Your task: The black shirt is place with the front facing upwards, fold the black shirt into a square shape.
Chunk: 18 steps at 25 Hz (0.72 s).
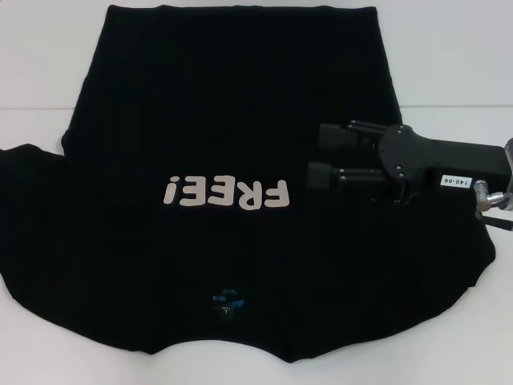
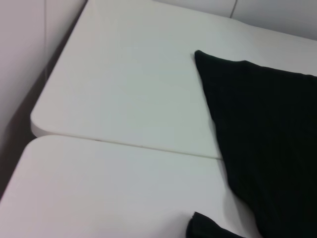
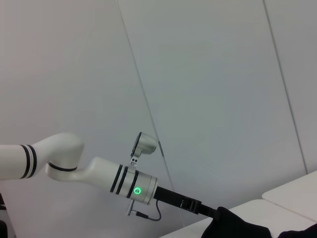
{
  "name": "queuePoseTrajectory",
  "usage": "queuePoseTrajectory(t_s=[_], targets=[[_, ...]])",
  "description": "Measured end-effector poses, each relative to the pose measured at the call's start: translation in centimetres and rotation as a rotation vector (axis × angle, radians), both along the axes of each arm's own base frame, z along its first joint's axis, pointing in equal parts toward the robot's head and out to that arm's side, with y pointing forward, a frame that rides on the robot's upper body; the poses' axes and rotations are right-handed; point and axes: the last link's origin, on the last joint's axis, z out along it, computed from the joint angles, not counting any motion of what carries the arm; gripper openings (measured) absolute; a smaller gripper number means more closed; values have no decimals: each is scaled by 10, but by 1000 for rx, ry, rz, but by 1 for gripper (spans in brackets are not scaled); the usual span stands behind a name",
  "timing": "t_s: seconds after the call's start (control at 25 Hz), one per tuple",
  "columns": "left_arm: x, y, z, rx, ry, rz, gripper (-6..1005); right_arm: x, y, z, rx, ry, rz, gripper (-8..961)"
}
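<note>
**Technician A:** Where is the black shirt [image 1: 232,160] placed, and why?

**Technician B:** It is spread flat on the white counter [image 1: 449,56], front upward, with the white "FREE!" lettering [image 1: 226,193] exposed. The collar and its blue neck label [image 1: 227,301] are laid toward the robot, the hem toward the far edge. A flat, face-up spread is required so that the folds can be made evenly. Part of the fabric is bunched at the left sleeve, so the spread is not fully square.

**Technician A:** How is the right hand [image 1: 317,154] positioned?

**Technician B:** It is held over the right side of the shirt, beside the lettering, fingers pointed toward the middle of the garment. The two fingers are seen apart, with nothing clamped between them. Whether the pads are touching the cloth cannot be told. The placement is judged to suit taking hold of the right side for an inward fold.

**Technician A:** And the left hand?

**Technician B:** It is not shown in the head view. In the right wrist view, the left arm [image 3: 89,171] is seen reaching toward the cloth, and its fingers are together. Its reach is judged to be toward the shirt's left side.
</note>
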Motion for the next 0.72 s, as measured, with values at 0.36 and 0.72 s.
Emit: queuePoseTrajectory(t_s=[0.36,0.72], targets=[[2,3,1,6,13,-8,61,1,0,2,7,8,-3,874],[6,4,-2,-12,0,-21,74,1,0,1,13,9,0,864]])
